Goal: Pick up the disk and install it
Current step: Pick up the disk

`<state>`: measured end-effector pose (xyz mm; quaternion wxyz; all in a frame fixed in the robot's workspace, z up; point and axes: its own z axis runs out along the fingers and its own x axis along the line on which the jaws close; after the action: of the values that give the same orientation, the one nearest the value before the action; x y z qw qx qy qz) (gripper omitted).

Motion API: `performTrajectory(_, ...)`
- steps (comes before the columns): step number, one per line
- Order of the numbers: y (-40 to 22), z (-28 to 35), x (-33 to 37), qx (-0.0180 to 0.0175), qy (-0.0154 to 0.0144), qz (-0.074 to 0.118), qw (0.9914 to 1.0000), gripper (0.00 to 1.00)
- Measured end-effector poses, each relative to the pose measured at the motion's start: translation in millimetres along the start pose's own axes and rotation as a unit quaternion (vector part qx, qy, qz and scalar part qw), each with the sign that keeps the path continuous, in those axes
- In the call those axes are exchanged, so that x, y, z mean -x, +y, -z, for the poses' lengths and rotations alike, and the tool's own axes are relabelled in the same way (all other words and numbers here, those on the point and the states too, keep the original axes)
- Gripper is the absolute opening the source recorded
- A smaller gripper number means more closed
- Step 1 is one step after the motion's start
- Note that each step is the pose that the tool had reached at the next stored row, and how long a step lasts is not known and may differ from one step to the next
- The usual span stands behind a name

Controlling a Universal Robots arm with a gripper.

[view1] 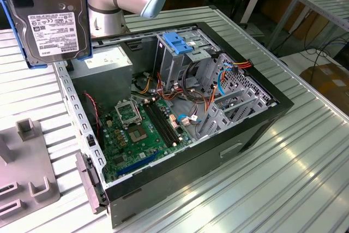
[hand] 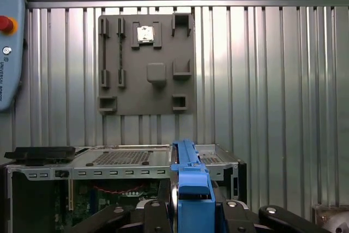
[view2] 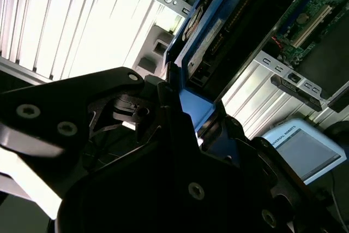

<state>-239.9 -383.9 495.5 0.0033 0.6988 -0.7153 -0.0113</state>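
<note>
The disk, a grey hard drive with a printed label in a bright blue carrier rail, hangs in the air above the corner of the open computer case at the exterior view's left. In the first wrist view the blue rail stands edge-on between my black fingers, and my gripper is shut on it. In the second wrist view the disk runs away from my gripper, which clamps its blue end.
Inside the case are a metal drive cage topped by a fixed blue bracket, a green motherboard, loose cables and a power supply. A grey fixture plate lies on the ribbed metal table. A teach pendant lies beside it.
</note>
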Motion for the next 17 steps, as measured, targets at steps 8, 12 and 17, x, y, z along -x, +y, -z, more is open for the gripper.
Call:
performTrajectory(8, -16.5, -0.9, -2.3, 0.0000, 0.0002, -0.001, 1.00000, 0.37)
performTrajectory(12, -22.4, -1.3, -6.0, 0.0001, 0.0006, -0.001, 1.00000, 0.37)
performTrajectory(17, -38.2, -1.5, -7.2, 0.0000, 0.0006, -0.001, 1.00000, 0.37)
